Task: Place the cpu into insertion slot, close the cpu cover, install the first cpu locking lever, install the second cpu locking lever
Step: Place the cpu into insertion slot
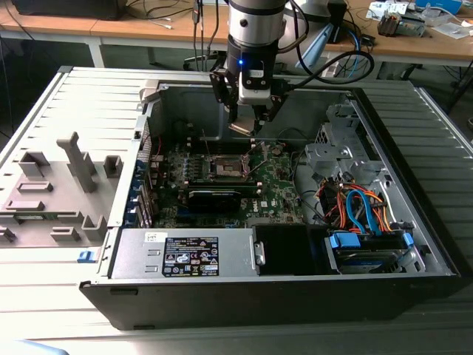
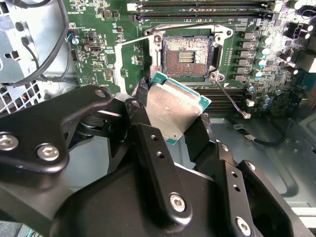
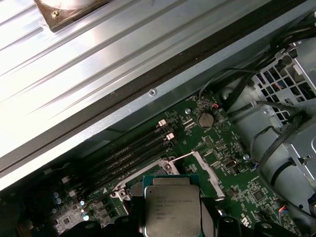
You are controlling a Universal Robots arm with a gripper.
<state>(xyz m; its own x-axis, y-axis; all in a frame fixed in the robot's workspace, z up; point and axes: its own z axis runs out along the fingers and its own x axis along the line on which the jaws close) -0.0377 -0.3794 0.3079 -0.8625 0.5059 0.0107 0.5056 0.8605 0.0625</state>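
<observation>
Gripping the cpu by 2 opposite edges, your gripper has its black fingers clamped on the chip, whose silvery top is tilted in the second wrist view. You hold it in the air over the board, close to the insertion slot but clear of it; the socket's dark centre lies bare. The cpu cover stands swung open beside the slot. Around them spreads the green motherboard, inside the open computer case seen in the exterior view.
</observation>
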